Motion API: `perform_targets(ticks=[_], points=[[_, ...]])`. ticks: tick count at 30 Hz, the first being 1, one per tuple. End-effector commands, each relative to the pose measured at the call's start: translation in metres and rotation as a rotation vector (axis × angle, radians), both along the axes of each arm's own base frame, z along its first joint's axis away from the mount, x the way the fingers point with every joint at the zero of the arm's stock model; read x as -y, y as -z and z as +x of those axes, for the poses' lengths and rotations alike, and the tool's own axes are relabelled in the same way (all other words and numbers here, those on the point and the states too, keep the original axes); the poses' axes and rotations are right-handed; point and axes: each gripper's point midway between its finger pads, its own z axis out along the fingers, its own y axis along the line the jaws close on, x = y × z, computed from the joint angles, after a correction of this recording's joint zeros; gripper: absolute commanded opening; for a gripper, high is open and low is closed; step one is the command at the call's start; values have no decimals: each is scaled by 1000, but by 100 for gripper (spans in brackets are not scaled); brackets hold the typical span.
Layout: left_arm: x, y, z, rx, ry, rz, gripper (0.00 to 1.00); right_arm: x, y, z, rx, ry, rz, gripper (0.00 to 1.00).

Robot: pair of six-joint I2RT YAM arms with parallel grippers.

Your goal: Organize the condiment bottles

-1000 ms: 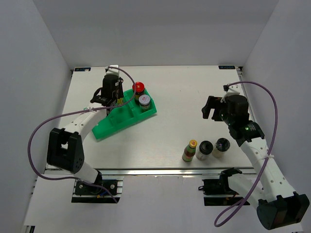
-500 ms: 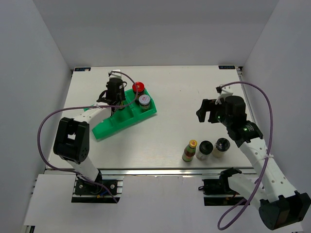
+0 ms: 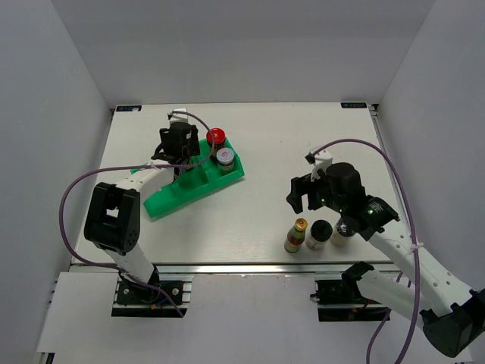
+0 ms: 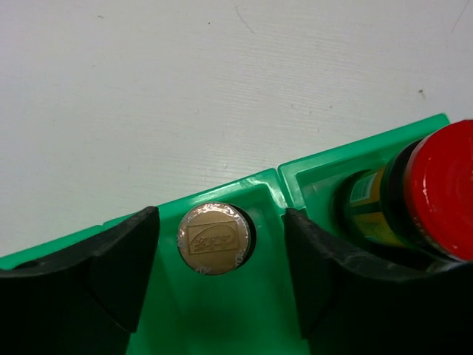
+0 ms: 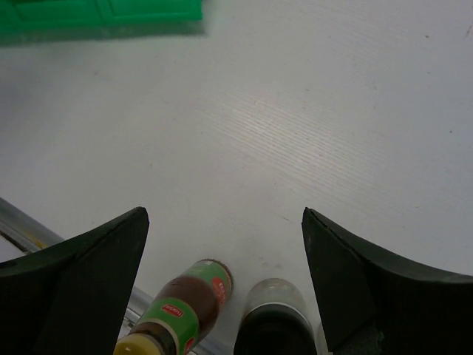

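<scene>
**Left gripper.** The left gripper point(image 4: 220, 229) is positioned over the far end of the green bin point(image 3: 173, 199). Its jaws are partly open. One of the fingers point(image 4: 118, 259) stands on each side of the tan-capped bottle point(image 4: 216, 238), and neither touches the cap: a strip of green floor shows on both sides. The bottle stands upright in the middle compartment, directly below the gripper and close to the bin's far wall. Beyond that wall the white surface point(image 4: 222, 74) lies bare.

To the right of the gripper, across a divider, the red-capped jar point(image 4: 436, 188) occupies the adjoining compartment, close beside the right finger. Contact between the two cannot be judged. The silver-lidded jar point(image 3: 224, 156) sits in the compartment next to it, on the near side.

**Right gripper.** The right gripper point(image 5: 225, 214) is at full spread and holds nothing. It hangs above the surface, well apart from the bin. In the wrist view, bare surface fills the gap between its fingers and runs ahead to the bin edge.

At the bottom of that gap stand the yellow-capped bottle point(image 5: 181, 314) and a black-lidded jar point(image 5: 270, 318), just beside each other and untouched. A second black-lidded jar point(image 3: 345, 229) stands on the right of this row, partly behind the arm. The row is near the surface's front edge, where a metal rail point(image 5: 22, 225) runs.
</scene>
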Motion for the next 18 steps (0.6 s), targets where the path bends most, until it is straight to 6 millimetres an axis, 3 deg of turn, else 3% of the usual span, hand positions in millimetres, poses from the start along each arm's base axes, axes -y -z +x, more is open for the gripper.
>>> perform_targets(ticks=[1,4,9,13,18], points=[[-3,-23,1,51,-11,-20,79,-2,-9,-5,44,-23,-40,89],[-3,-32,-1,65,-13,-24,98,-5,-12,-7,48,-26,-55,89],[0,-54,-9,66,13,-46,98,-12,-4,-21,-2,-67,-90,89],[13,-89,-21,90,74,-124,98,-25,12,-39,-62,-141,-121,89],[44,-129,-58,141,262,-281,98,-41,19,-59,-88,-238,-143,89]])
